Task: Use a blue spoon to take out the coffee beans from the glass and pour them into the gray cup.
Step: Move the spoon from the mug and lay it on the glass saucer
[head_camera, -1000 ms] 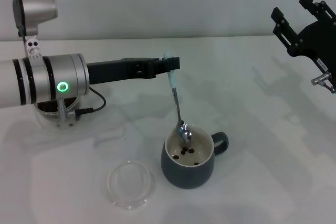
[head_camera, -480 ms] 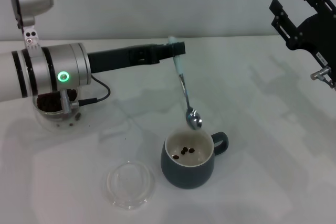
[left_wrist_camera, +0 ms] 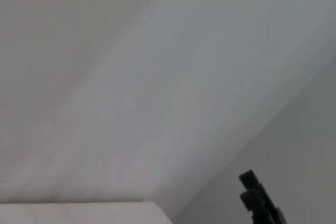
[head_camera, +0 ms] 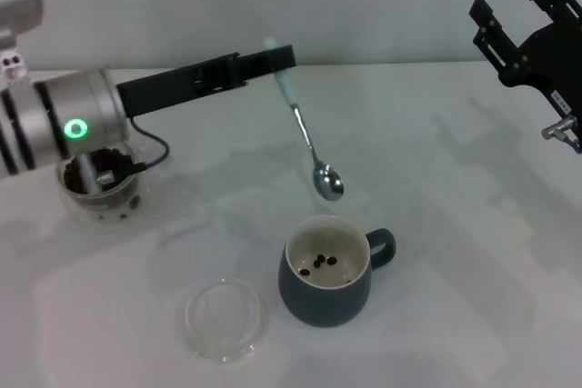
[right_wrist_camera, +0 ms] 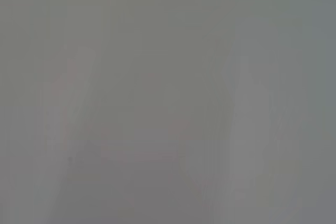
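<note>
In the head view my left gripper (head_camera: 277,58) is shut on the pale-blue handle of the blue spoon (head_camera: 305,138). The spoon hangs down with its shiny bowl in the air, above and a little behind the gray cup (head_camera: 326,281). A few coffee beans (head_camera: 321,261) lie on the cup's cream inside. The glass (head_camera: 98,190) with dark beans stands at the left, partly hidden behind my left arm. My right gripper (head_camera: 509,15) is raised at the far right, away from everything.
A shallow clear round dish (head_camera: 225,319) lies on the white table, left of the cup. A black cable loops from my left arm near the glass. The wrist views show mostly blank grey surfaces.
My left gripper has lifted the spoon out of the gray cup and carried it up and leftward. The arm has drawn back to the left. The right arm has moved up slightly.
</note>
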Motion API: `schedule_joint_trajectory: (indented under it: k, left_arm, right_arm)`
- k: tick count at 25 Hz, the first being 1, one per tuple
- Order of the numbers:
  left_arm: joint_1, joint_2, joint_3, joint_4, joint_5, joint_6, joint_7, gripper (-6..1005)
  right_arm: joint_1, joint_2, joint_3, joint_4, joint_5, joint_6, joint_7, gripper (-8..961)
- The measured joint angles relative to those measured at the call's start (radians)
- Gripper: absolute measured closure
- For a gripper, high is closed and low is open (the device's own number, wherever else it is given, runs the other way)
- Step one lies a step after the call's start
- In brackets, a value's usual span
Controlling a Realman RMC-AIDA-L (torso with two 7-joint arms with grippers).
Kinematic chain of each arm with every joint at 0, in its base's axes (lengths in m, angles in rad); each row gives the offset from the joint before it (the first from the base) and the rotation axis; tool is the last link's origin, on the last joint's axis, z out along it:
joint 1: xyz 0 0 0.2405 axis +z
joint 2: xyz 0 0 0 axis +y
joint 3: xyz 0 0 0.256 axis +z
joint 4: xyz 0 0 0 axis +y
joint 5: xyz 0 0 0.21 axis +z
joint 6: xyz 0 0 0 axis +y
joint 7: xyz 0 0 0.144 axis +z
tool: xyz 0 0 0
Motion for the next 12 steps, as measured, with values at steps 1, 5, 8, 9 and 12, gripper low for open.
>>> schedule_joint_trajectory:
  k: [1, 5, 8, 9, 12]
  left_arm:
    - [0.013, 0.000, -0.011, 0.002, -0.006, 0.010, 0.001, 864]
    - [0.081, -0.005, -0.084, 0.038, -0.013, 0.049, 0.013, 864]
    - [0.127, -0.008, -0.108, 0.063, -0.019, 0.081, 0.024, 864]
    - [0.139, -0.007, -0.108, 0.066, -0.025, 0.095, 0.025, 864]
    - [0.177, -0.002, -0.109, 0.070, -0.052, 0.140, 0.036, 864]
  right_arm:
    - [-0.001, 0.000, 0.000, 0.001, 0.000, 0.000, 0.000, 272]
    - [-0.002, 0.001, -0.001, 0.003, 0.001, -0.001, 0.000, 272]
    - [-0.002, 0.001, -0.003, 0.002, 0.000, -0.006, 0.000, 272]
    - [-0.003, 0.001, -0.003, 0.002, 0.000, -0.009, 0.000, 272]
    - [-0.002, 0.001, -0.003, 0.002, 0.002, -0.011, 0.001, 272]
